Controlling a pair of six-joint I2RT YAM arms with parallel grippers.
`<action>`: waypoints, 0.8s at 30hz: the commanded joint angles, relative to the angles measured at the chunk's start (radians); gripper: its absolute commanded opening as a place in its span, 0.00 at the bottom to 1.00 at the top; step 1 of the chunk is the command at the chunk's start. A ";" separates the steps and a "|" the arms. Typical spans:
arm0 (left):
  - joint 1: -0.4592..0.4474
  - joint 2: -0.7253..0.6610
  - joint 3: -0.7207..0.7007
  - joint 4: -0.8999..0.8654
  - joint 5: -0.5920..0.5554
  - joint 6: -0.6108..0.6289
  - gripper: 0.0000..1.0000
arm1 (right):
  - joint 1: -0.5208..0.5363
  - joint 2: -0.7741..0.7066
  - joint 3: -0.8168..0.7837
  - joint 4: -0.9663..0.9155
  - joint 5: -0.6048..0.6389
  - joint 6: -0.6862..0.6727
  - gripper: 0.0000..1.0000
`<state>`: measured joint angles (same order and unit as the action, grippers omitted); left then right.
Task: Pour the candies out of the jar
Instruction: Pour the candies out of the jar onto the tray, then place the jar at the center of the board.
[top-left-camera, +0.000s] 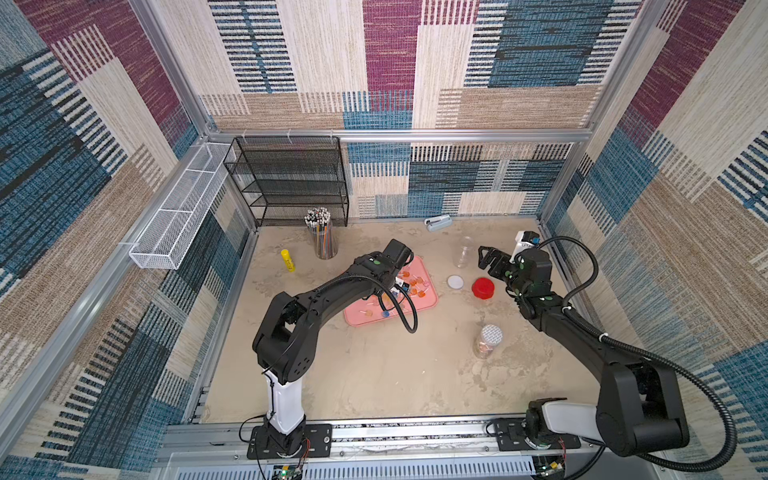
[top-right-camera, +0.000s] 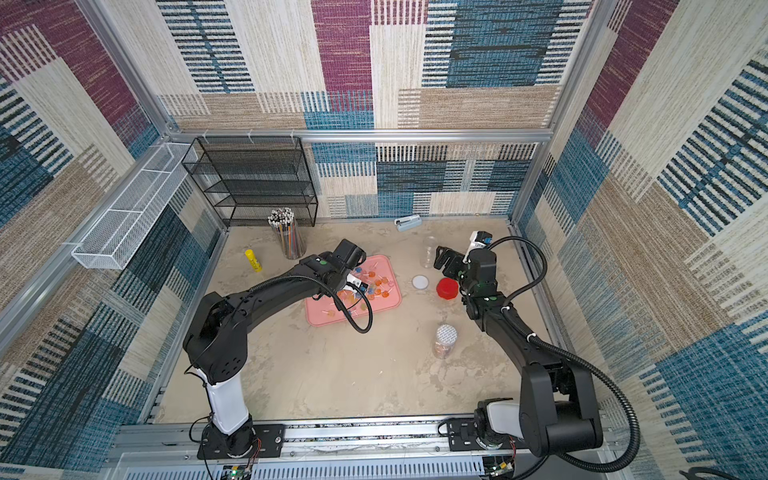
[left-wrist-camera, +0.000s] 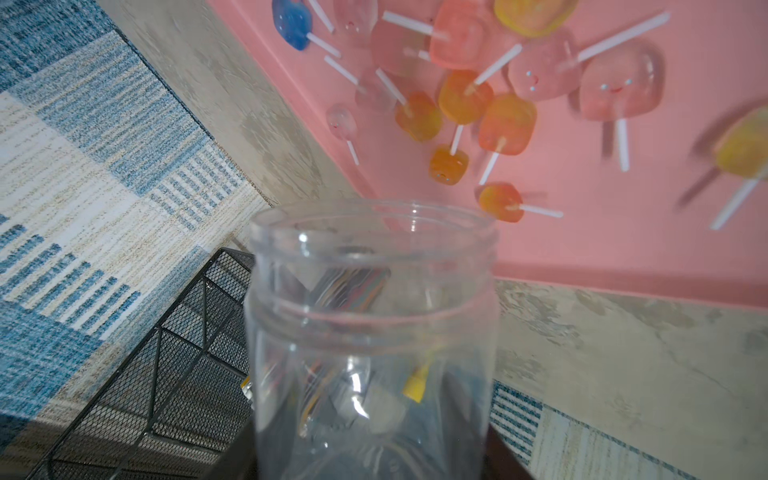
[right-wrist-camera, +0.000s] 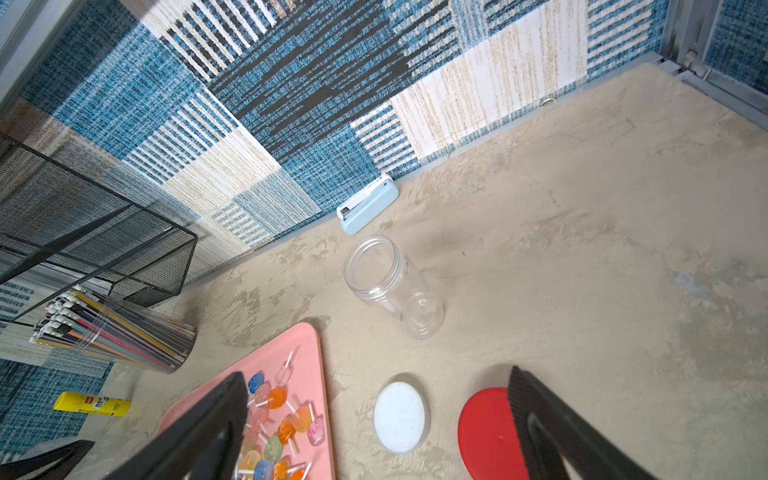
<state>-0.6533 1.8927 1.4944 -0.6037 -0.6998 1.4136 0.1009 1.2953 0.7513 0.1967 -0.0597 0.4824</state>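
Three clear jars, two loose lids, one tray of candies.
The left gripper (left-wrist-camera: 370, 463) had its jaws clamped on a jar (left-wrist-camera: 374, 332), mouth toward the pink tray (left-wrist-camera: 623, 249), where over a dozen candies (left-wrist-camera: 505, 124) lay scattered. Only the wrist views showed this jar; the arm hid it in both top views. The right gripper (top-left-camera: 489, 259) held its jaws wide apart over a white lid (right-wrist-camera: 400, 417) and a red lid (right-wrist-camera: 486, 432) on the tabletop (top-left-camera: 374, 374). A second jar (right-wrist-camera: 390, 286) stood open nearby. A sealed jar (top-left-camera: 487, 340) showed only in the top views.
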 joint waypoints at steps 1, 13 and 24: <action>0.011 -0.007 0.016 0.031 0.045 -0.048 0.00 | 0.000 -0.008 0.013 0.021 -0.033 -0.006 1.00; 0.112 -0.135 0.087 0.067 0.542 -0.534 0.00 | 0.001 -0.017 0.065 0.043 -0.347 -0.029 0.99; 0.150 -0.141 0.056 0.247 0.872 -0.940 0.00 | 0.019 0.016 0.088 0.119 -0.669 0.052 1.00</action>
<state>-0.5064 1.7489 1.5520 -0.4370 0.0341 0.6289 0.1081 1.3052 0.8257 0.2546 -0.6033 0.5003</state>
